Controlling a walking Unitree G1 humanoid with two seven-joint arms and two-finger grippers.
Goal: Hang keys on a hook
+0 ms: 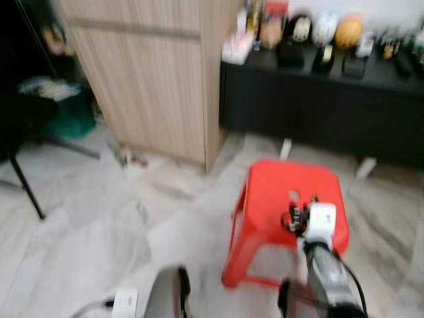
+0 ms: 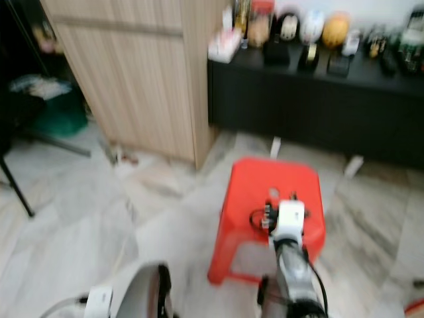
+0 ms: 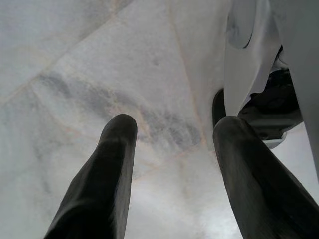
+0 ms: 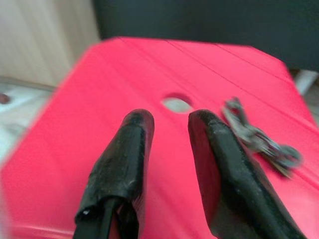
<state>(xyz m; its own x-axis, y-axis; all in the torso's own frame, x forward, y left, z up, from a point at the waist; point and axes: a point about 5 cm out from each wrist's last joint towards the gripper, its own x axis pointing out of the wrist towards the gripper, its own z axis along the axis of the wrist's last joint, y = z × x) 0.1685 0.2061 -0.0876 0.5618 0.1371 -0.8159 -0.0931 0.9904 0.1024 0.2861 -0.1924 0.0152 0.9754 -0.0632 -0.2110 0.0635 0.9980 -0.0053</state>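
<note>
A bunch of metal keys (image 4: 259,139) lies on the seat of a red plastic stool (image 1: 278,189), beside the round hole in the seat. My right gripper (image 4: 170,122) hovers low over the seat, open with a narrow gap and nothing between its fingers. The keys lie just to one side of it, apart from the fingertips. Seen from the head, the right arm's white wrist (image 1: 322,222) reaches over the stool's front half. My left gripper (image 3: 172,130) hangs open over the marble floor.
A tall wooden cabinet (image 1: 159,73) stands behind the stool to the left. A low black sideboard (image 1: 324,106) with several items on top runs along the back wall. A black stand leg (image 1: 26,192) and a green object (image 1: 66,116) sit at the far left.
</note>
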